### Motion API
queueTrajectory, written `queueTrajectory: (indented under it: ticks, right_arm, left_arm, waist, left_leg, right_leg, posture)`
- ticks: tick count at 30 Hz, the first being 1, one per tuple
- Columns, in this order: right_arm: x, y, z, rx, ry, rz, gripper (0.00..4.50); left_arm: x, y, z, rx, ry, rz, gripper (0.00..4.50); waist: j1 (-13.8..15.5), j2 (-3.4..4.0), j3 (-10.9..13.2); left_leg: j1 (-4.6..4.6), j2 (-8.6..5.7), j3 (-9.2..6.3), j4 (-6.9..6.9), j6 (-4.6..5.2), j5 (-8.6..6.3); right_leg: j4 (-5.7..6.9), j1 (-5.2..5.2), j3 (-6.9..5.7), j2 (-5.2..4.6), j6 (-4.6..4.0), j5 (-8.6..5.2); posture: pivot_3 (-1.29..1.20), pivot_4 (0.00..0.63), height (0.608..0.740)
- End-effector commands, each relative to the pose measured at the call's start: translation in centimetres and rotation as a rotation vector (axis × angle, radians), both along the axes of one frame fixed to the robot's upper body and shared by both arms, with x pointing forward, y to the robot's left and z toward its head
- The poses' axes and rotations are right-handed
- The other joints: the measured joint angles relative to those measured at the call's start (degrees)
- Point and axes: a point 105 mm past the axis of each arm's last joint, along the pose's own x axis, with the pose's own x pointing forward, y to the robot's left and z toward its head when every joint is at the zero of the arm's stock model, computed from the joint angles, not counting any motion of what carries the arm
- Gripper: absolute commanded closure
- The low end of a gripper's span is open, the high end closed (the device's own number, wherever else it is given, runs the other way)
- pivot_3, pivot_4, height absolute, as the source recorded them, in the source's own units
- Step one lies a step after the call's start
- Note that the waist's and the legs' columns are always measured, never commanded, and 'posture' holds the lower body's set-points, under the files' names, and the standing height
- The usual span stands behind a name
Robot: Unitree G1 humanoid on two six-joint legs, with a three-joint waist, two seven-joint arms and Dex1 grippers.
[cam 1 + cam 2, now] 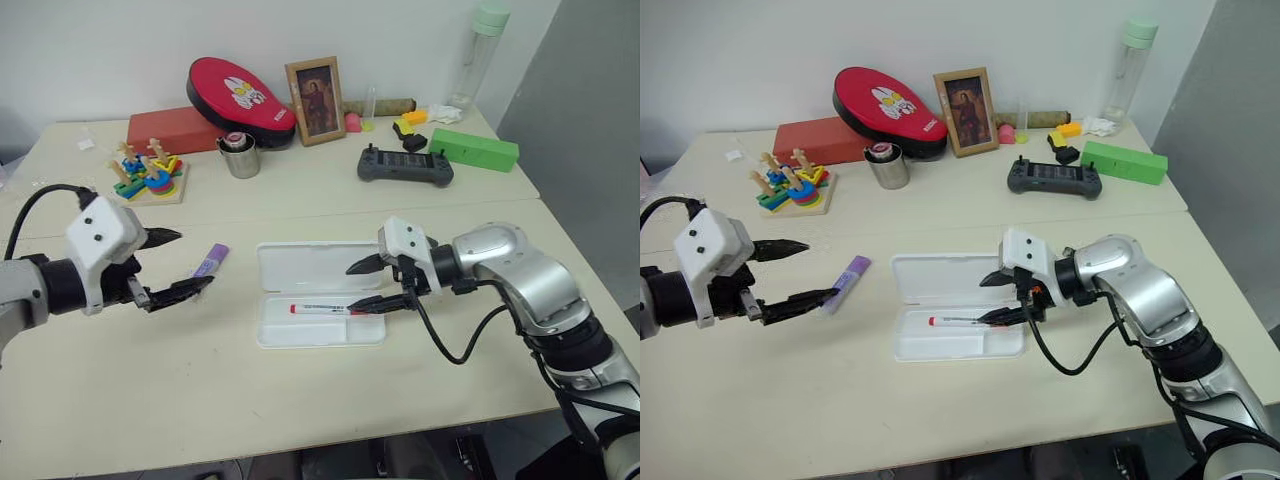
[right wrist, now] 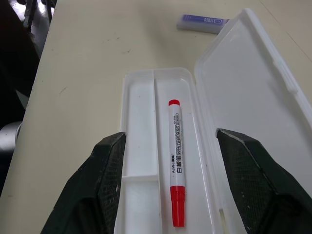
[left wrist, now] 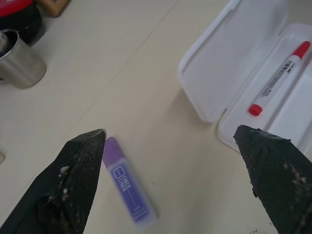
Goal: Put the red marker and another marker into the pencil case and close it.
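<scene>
Pencil case [image 1: 320,295], flat white plastic hinged box: lying open on the pale table [image 1: 300,400], lid folded flat toward the far side. Red marker [image 1: 327,309], thin white barrel with red cap and red end: already resting in the long inner compartment of the tray, loose. Right gripper [image 1: 366,286]: just above the capped end of that pen, black fingers spread apart, gripping nothing. Purple highlighter [image 1: 211,260], short, thick, lavender-bodied: on the table just beside the case's left end, outside it, untouched. Left gripper [image 1: 178,263]: near the highlighter, fingers spread wide and empty, one tip above it and one below. Step in hand, apparently: fetching the second marker. Next move calls for lowering the left fingers around the stubby barrel, pinching across its width, carrying it over the rim into a free compartment, then swinging the lid shut.
</scene>
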Motion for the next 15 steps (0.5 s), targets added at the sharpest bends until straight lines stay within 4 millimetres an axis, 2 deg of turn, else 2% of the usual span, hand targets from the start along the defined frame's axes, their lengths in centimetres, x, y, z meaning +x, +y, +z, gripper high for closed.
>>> queueTrajectory:
  ticks: [1,9,12,15]
  right_arm:
    - [-0.2,-0.2,2.6,0.036,-0.081,0.011,1.44]
    - [-0.2,-0.4,3.6,0.048,-0.104,0.004,1.44]
    - [-0.3,-0.3,3.4,0.039,-0.107,0.003,1.4]
    - [-0.4,-0.3,3.5,0.043,-0.108,0.007,1.4]
  left_arm:
    - [0.8,1.9,-0.4,-0.025,-0.005,0.117,0.0]
    - [2.3,3.0,-2.8,-0.093,0.033,0.216,0.0]
    - [3.7,3.1,-4.7,-0.124,0.064,0.254,0.44]
    - [5.0,3.1,-6.0,-0.085,0.073,0.292,1.08]
  waist:
    - [-0.01,0.0,0.0]
    - [0.11,-0.01,-0.01]
    - [0.26,-0.01,-0.01]
    - [0.57,-0.02,-0.02]
  left_leg:
    - [0.0,0.0,0.0,0.0,0.0,0.0]
    - [-0.02,0.0,-0.01,0.0,0.0,0.0]
    - [-0.01,-0.01,0.0,0.0,0.0,0.0]
    - [0.0,-0.01,-0.02,0.02,0.0,0.0]
  right_leg:
    - [0.0,0.0,0.01,0.0,0.0,0.0]
    - [-0.01,0.0,-0.01,-0.01,0.0,0.0]
    - [0.01,0.0,-0.01,-0.01,0.0,0.01]
    - [0.03,0.02,-0.03,-0.01,0.01,0.01]
  posture:
    - [0.0,0.15,0.74]
    - [0.0,0.15,0.74]
    - [0.0,0.15,0.74]
    - [0.0,0.15,0.74]
